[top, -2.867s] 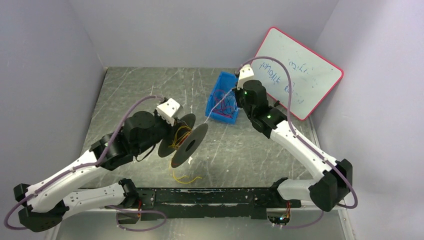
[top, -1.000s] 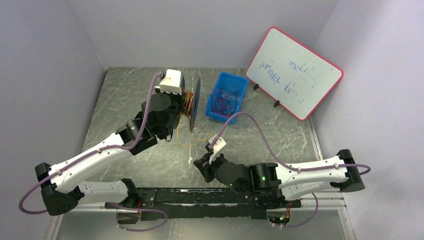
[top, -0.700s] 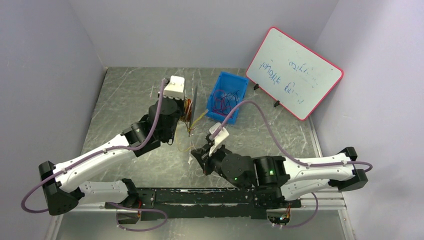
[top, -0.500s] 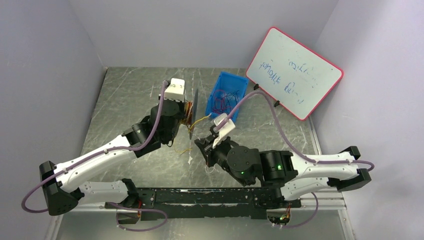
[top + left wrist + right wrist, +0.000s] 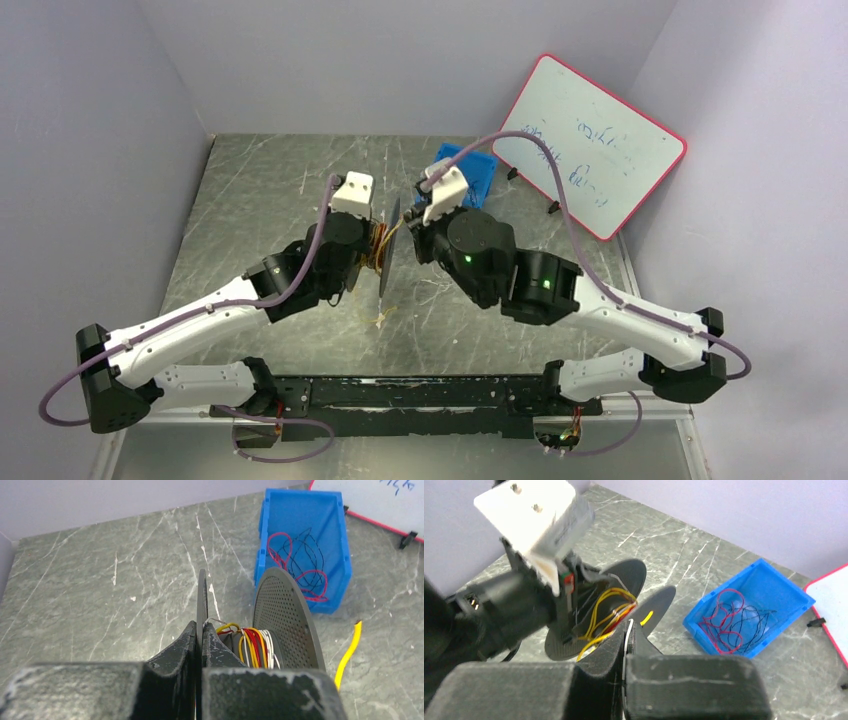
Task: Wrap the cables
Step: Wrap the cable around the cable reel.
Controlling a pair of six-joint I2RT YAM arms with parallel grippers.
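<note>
Left gripper clamped on spool flange; right gripper pinching thin cable. Risk: slack lets cable slip off spool.

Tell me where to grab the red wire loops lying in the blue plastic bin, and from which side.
Probably pinch the upper red wire loop where it arcs clear of the dark wires. Come straight down through the open top of the blue plastic bin, since its walls block any sideways approach.

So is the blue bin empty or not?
Not empty: loops of red and black wires lie tangled inside the blue bin, seen in both wrist views.
</note>
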